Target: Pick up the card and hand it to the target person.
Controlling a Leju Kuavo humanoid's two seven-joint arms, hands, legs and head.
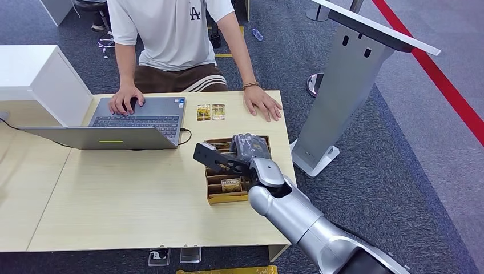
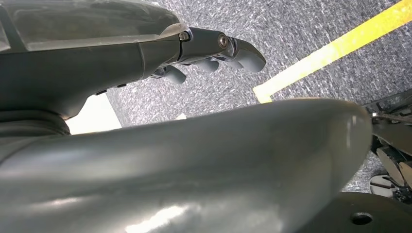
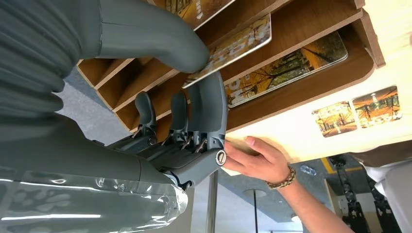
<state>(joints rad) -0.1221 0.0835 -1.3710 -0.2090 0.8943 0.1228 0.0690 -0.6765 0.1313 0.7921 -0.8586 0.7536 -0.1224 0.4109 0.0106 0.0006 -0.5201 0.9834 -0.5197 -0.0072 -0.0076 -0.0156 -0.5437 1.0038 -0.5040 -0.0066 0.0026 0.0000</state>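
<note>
Fingers (image 3: 206,104) and thumb of the right hand (image 3: 180,97) pinch a card (image 3: 233,46) — autumn-printed, writing unreadable — over the wooden rack (image 1: 212,197).

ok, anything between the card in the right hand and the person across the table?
Yes. The right hand pinches a card at the wooden card rack; the tabletop beyond holds two flat cards, and the person's hand rests there.

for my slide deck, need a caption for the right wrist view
Right hand pinches a card at the wooden card rack, a person's hand resting on the table.
</note>
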